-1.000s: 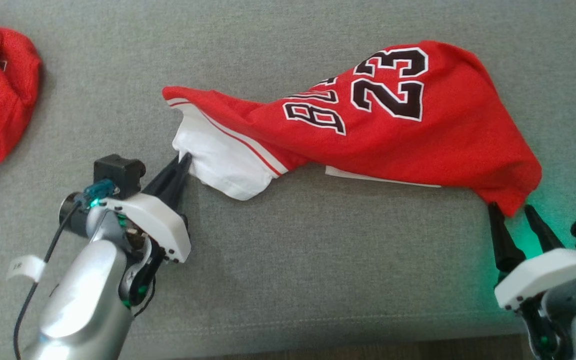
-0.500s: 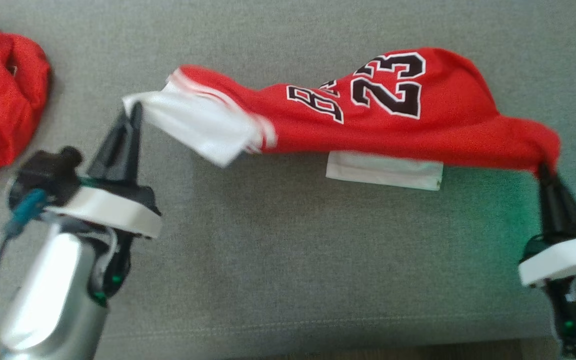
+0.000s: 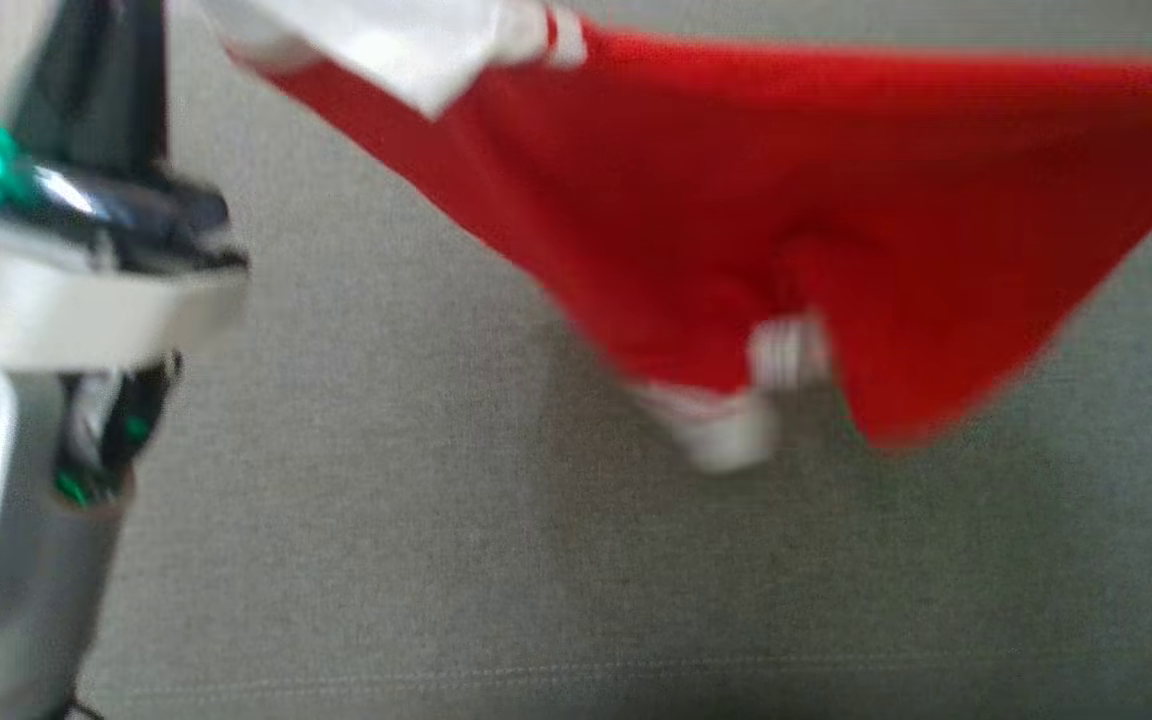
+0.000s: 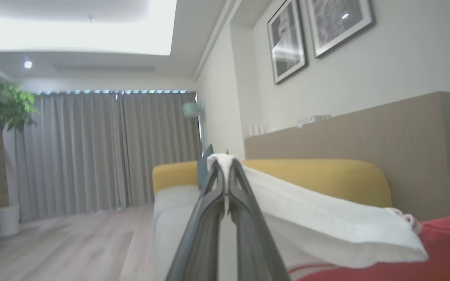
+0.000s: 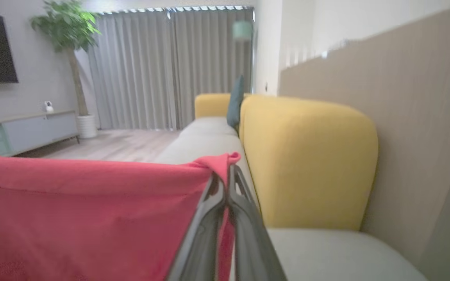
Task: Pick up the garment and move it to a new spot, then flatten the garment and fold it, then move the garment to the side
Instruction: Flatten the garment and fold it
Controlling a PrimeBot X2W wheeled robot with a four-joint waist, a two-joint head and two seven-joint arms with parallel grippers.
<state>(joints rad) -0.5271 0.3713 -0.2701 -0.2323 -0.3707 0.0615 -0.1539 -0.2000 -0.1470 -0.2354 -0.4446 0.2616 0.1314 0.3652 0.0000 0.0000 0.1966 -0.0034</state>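
Grey sofa seat (image 3: 416,560), yellow backrest (image 5: 307,156), grey curtains (image 4: 92,148) beyond. Left gripper (image 4: 225,166) closed on garment (image 3: 786,200) white edge; right gripper (image 5: 225,177) closed on red corner.

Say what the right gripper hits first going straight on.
The right gripper, shut on the red garment, would likely meet the grey sofa seat beside the yellow back cushion; depth unclear.

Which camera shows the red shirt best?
The head view: the shirt hangs spread across it, though blurred. The left wrist view shows its white part in the left gripper; the right wrist view, a red corner in the right gripper.
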